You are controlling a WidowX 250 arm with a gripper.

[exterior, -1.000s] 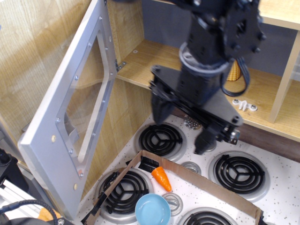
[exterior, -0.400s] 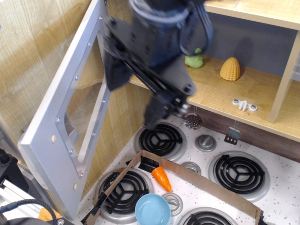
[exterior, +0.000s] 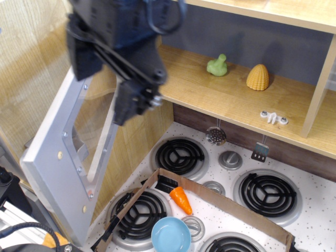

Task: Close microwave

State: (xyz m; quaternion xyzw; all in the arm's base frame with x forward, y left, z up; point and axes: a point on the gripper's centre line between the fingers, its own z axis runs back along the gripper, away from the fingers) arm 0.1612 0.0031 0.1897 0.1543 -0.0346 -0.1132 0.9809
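While door (exterior: 79, 152) agape: no legible txt, microwave (exterior: 68, 131).

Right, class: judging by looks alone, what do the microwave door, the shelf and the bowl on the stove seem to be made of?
Microwave door: looks like silver-grey painted wood or metal, matte, with small fasteners around a clear, probably plastic window.
Shelf: light wood or wood-look laminate, with visible grain.
Bowl: probably plastic, an even light blue with a smooth, slightly glossy surface.
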